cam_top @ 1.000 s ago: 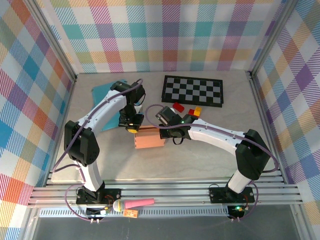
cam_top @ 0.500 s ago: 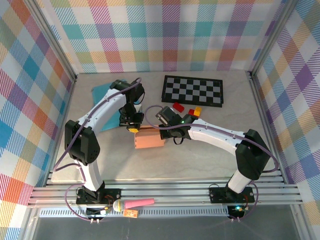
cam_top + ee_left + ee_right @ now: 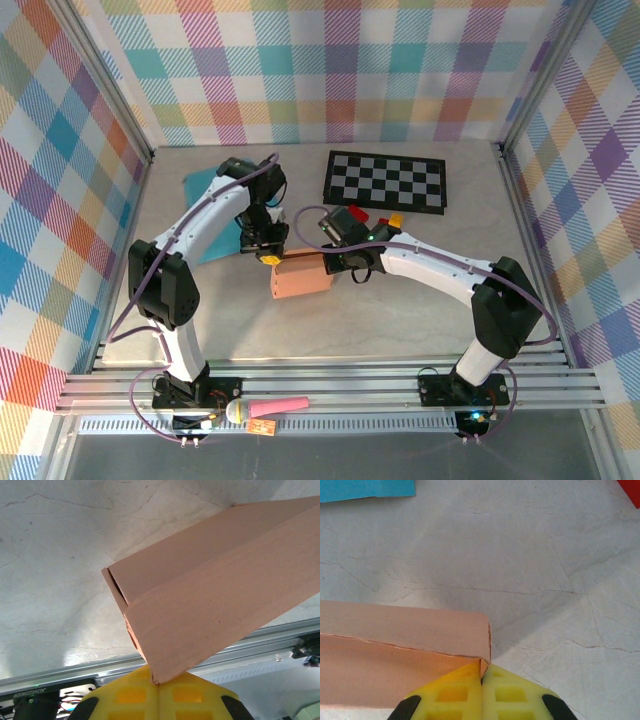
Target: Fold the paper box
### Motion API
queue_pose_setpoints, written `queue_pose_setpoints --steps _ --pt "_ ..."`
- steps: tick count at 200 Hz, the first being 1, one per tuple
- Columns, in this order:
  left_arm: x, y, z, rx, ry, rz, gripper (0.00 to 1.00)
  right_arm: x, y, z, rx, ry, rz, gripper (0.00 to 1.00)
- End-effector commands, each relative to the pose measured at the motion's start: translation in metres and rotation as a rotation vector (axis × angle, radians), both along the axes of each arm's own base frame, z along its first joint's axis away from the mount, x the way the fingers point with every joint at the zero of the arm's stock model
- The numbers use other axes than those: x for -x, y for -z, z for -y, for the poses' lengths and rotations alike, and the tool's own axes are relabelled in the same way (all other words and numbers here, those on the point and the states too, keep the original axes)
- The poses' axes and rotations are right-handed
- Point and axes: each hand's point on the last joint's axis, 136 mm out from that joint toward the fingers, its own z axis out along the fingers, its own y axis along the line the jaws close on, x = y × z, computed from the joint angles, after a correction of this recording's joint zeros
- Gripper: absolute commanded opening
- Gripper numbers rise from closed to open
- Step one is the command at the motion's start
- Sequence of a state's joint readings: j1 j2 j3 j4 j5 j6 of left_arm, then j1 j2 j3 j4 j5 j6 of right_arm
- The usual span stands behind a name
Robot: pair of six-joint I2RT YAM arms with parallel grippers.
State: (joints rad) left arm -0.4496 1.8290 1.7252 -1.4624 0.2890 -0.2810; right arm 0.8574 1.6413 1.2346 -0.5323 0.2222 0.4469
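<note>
Peach cardboard box pinched at two corners at mid-table

At the near edge, a pink microphone (image 3: 272, 406) is seen lying along the aluminium rail (image 3: 400, 385), between the two arm bases and closer to the left one. Farther in, near the middle of the table (image 3: 420, 310), the paper box (image 3: 300, 278) is seen as a long, flattish peach-coloured form, its long side running left to right. Whether it is lying fully on the surface cannot be told.

Its far left corner is pinched by the left gripper (image 3: 268, 256). In the left wrist view the yellow fingers (image 3: 130, 699) are shown pressed together on that corner, where a flap seam is slightly parted. Its far right corner is clamped by the right gripper (image 3: 335, 262). In the right wrist view the yellow pads (image 3: 510, 696) are closed on the edge of the cardboard wall.

Beyond the left gripper, a teal sheet (image 3: 203, 186) is laid flat on the table. Beyond the right gripper, a red block (image 3: 355, 214) and a yellow block (image 3: 396, 220) are placed near each other. Both are just beside the near edge of a chessboard (image 3: 386, 181), which is set toward the far wall.
</note>
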Motion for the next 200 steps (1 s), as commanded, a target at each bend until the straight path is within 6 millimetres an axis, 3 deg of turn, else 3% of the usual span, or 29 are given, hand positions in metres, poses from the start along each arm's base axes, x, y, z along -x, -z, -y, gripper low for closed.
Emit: queue_pose_setpoints --steps 1,59,200 --pt "-0.005 -0.003 0.02 0.111 -0.041 -0.005 0.0 -0.004 -0.03 -0.025 -0.101 -0.072 0.053 0.0" --pt "0.007 0.01 0.025 0.165 -0.083 -0.034 0.0 -0.001 -0.028 -0.027 -0.12 -0.071 0.03 0.0" --pt "0.0 -0.003 0.027 0.209 -0.12 -0.029 0.0 -0.004 -0.024 -0.023 -0.125 -0.097 0.005 0.0"
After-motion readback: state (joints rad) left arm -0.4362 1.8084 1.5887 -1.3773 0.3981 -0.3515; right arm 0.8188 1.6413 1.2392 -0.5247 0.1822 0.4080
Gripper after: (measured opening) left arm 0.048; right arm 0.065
